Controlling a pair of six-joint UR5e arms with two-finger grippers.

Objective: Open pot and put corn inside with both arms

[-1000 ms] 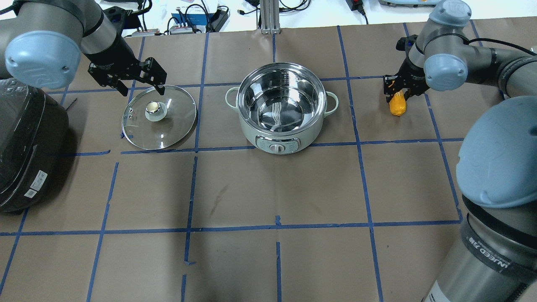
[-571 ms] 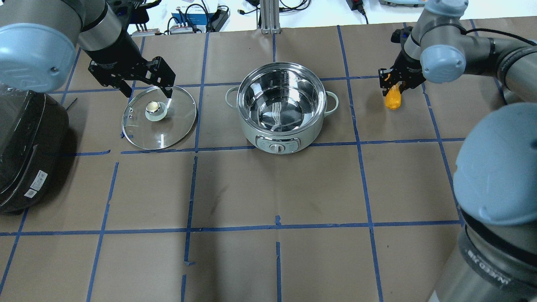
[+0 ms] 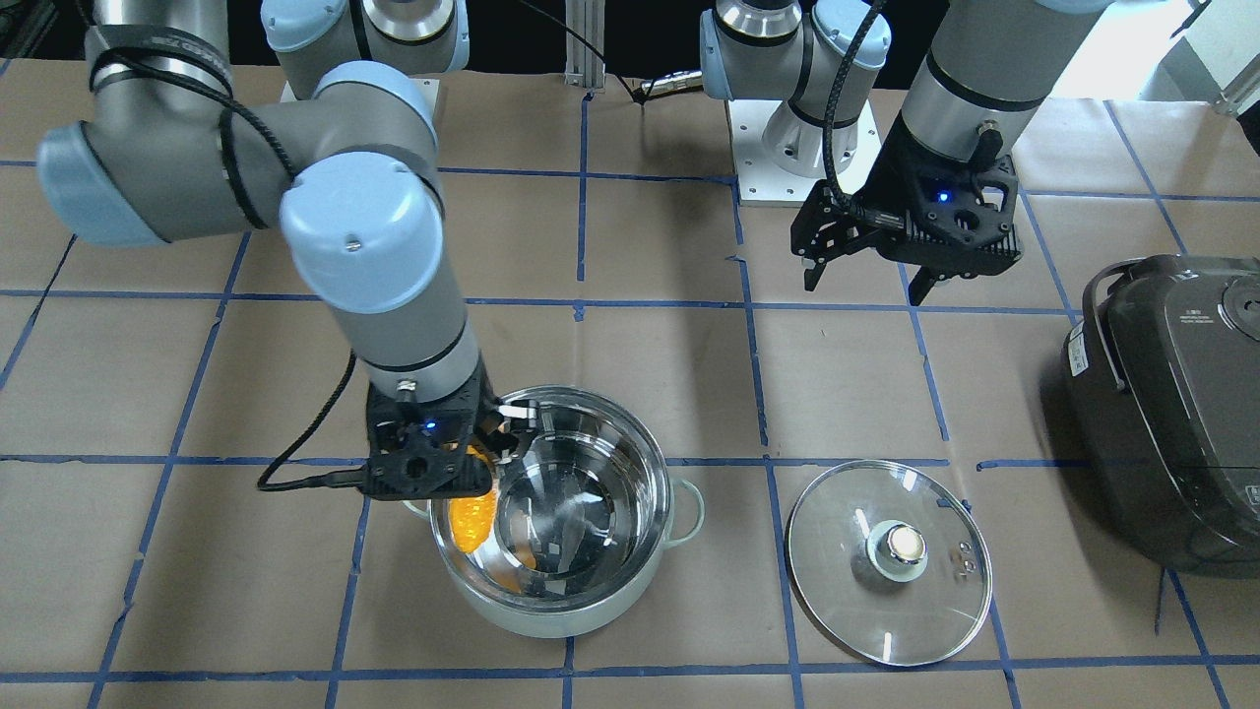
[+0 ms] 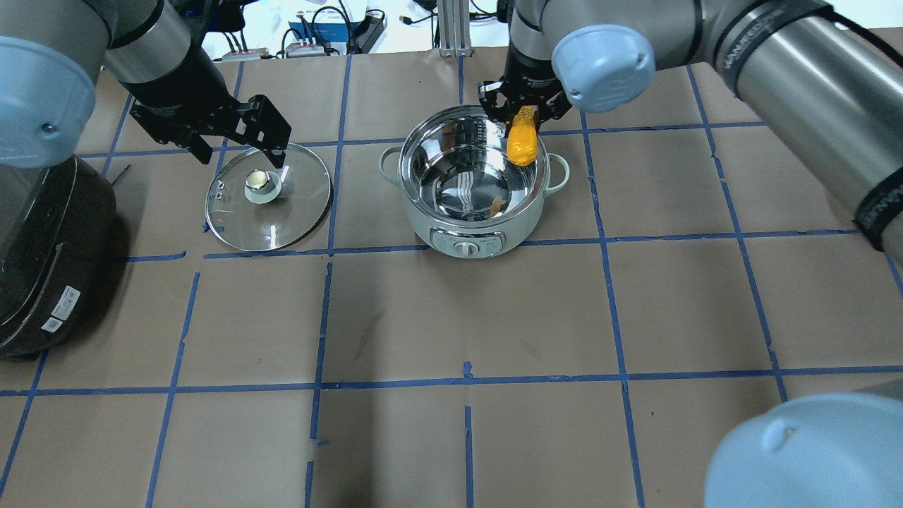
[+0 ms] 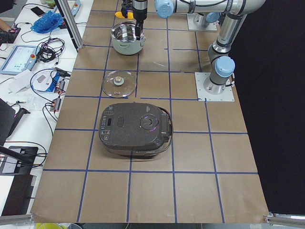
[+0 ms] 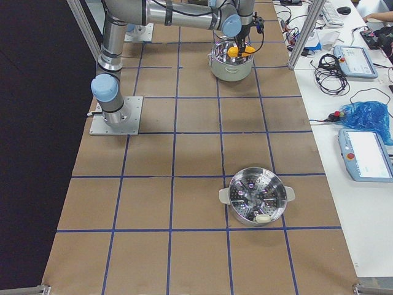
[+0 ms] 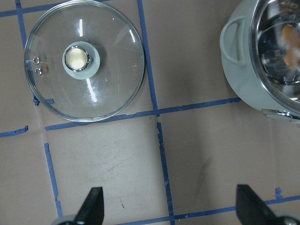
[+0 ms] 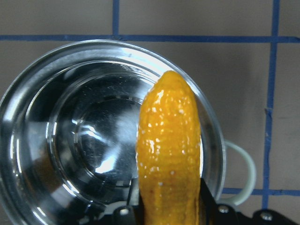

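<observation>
Overhead: right tool [image 4: 523, 113] pinches corn [image 4: 522, 144] above open pot [image 4: 420, 219], hiding part of the far rim. Right wrist: corn's gripped end is cut off at frame bottom, tip over pot. Left wrist: left tool [image 7: 171, 206] spread, only fingertips [image 7: 91, 206] showing; lid [image 7: 112, 79] flat on counter [image 7: 117, 164] beside pot.

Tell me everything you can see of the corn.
The corn is a small yellow-orange cob, tapered, with bumpy kernels and a glossy, plastic look. The right gripper is shut on its thick end, so it sticks out sideways. It is over the open pot, just inside the rim, on the side of one loop handle. Nothing but the gripper seems to touch it, and it is not lying on the pot's bottom.
</observation>
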